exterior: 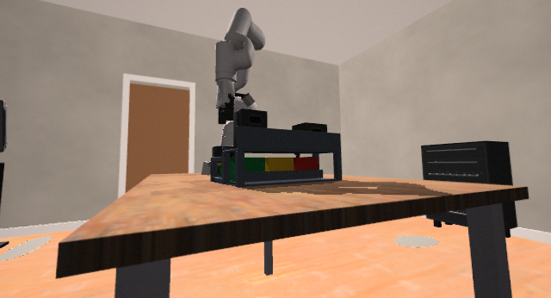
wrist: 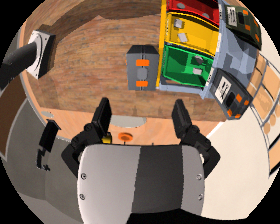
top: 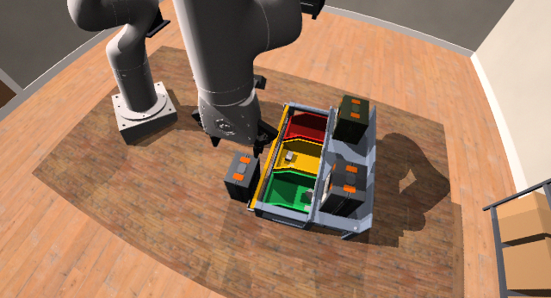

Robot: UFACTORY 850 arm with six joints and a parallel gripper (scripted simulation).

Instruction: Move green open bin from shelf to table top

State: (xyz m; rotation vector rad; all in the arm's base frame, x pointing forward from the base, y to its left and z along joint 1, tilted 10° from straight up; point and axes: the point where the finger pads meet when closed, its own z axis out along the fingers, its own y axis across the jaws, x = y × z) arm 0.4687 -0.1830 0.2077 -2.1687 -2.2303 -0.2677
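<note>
The green bin (top: 281, 191) (exterior: 255, 164) (wrist: 178, 64) stands at the near end of the lower level of the grey-blue shelf (top: 281, 217) (exterior: 288, 140), with small grey parts inside. Beside it stand the yellow bin (top: 307, 161) (exterior: 280, 164) (wrist: 197, 34), also with parts, and the red bin (top: 307, 128) (exterior: 306, 164) (wrist: 191, 6) at the far end. All three look level. My gripper (top: 237, 146) (exterior: 225, 116) (wrist: 142, 105) is open and empty, high above the table on the shelf's yellow-rail side, clear of the bins.
A dark case (top: 241, 177) (wrist: 142, 70) stands on the table (top: 172, 186) close to the yellow rail (top: 263, 177), beside the green bin. Two more cases, one grey (top: 349, 188) (wrist: 231, 95) and one dark green (top: 353, 119) (wrist: 243, 22), stand on the shelf's upper level.
</note>
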